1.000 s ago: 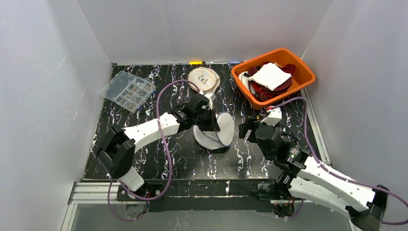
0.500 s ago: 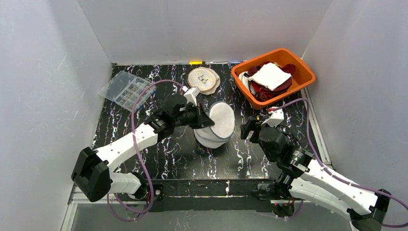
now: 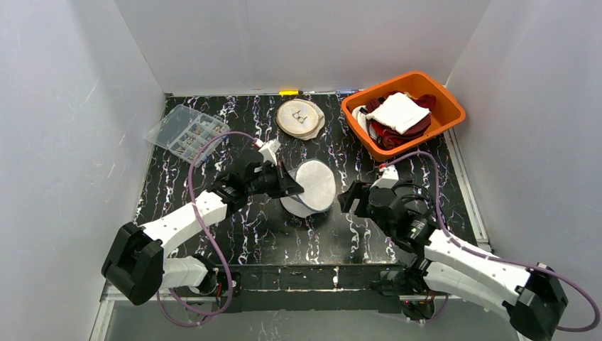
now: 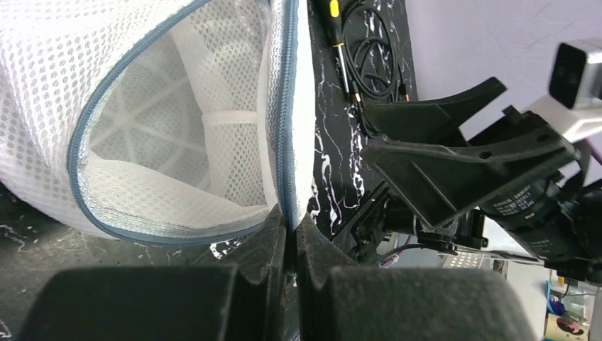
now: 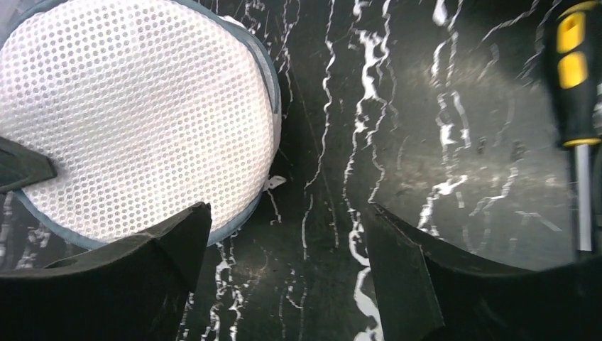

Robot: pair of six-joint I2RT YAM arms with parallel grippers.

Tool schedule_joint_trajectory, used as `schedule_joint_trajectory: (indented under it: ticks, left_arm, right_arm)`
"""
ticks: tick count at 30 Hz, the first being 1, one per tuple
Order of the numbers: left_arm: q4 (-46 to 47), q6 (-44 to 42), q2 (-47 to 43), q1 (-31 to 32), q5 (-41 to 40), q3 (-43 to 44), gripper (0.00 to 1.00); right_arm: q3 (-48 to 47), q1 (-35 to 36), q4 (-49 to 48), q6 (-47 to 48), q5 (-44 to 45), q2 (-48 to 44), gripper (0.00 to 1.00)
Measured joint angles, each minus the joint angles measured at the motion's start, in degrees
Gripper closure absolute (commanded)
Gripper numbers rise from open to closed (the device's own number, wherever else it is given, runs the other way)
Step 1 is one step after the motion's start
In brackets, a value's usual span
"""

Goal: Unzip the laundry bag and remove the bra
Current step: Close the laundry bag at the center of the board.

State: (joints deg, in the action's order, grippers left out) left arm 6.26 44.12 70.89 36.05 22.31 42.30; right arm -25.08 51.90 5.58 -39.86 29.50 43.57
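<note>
Top view first: laundry bag [image 3: 316, 186], a round white mesh case, sits about mid-table [image 3: 326, 238] between the two arms. Its lid [image 3: 319, 181] is tilted up off the lower half, so the zip is undone at least on the side facing the left arm. Left gripper [image 3: 295, 186] is clamped on the lid's left rim. Right gripper [image 3: 349, 201] hangs just to the bag's right, fingers spread, not touching it. Farther back there's an orange bin [image 3: 447, 106] of red and white laundry on the right, a round embroidery hoop with beige cloth [image 3: 300, 118] in the middle and a clear parts box [image 3: 188, 133] on the left.

Left wrist cam: left gripper [image 4: 289, 231] is pinched tight on the blue-grey zipper edge of the lid, and you look straight into the gaping laundry bag [image 4: 106, 85]. Inside is white mesh with a white band [image 4: 231, 117] across it, and honestly I can't tell if that's the bra. Past the bag, the right gripper [image 4: 419, 138] shows with its black fingers apart, plus a screwdriver [image 4: 335, 32] and a loop of black cable [image 4: 376, 53] on the table.

Right wrist cam: right gripper [image 5: 284, 284] has both fingers wide apart at the bottom, only table between them. The lid [image 5: 135, 121] fills the upper left, with a small white zip pull [image 5: 275, 183] at its lower right edge. One left fingertip [image 5: 21, 167] lies on the lid at the frame's left edge. The screwdriver [image 5: 575, 85] is at far right.
</note>
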Motion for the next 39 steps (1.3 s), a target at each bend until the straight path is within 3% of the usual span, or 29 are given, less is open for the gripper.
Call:
schedule_joint_trajectory:
  ticks: [7,12,21,23,27,31,35,39]
  left_arm:
    - [0.98,0.52,-0.31,-1.46,0.24,-2.47,1.0]
    - [1.86,1.31,-0.46,-1.49,0.76,-2.99,1.0]
    - [3.1,2.54,-1.42,-1.51,1.6,-3.63,1.0]
    - [3.34,2.62,-1.49,-1.51,1.79,-3.63,1.0]
    - [3.58,2.84,-1.51,-1.51,2.14,-3.63,1.0]
    - [3.58,2.84,-1.7,-1.68,2.14,-3.63,1.0]
    - [3.02,2.78,-2.21,-2.38,1.84,-3.63,1.0]
    - [-1.44,1.03,-3.06,-2.51,-0.81,-3.06,1.0]
  right_arm:
    - [5.73,-12.04,-16.0,-7.82,-15.89,7.98,0.12]
    - [8.46,-20.5,-32.44,-11.56,-29.2,19.5,0.13]
    - [8.66,-22.32,-55.54,-16.11,-44.15,38.47,0.24]
    - [8.57,-22.36,-59.21,-17.16,-46.03,41.42,0.34]
    - [8.5,-22.53,-65.99,-19.17,-48.85,46.12,0.7]
    - [8.48,-22.64,-70.23,-21.33,-49.86,48.19,0.95]
    - [8.44,-22.91,-67.21,-20.04,-49.57,44.81,0.99]
    - [5.16,-22.91,-49.77,-13.44,-47.76,32.98,0.99]
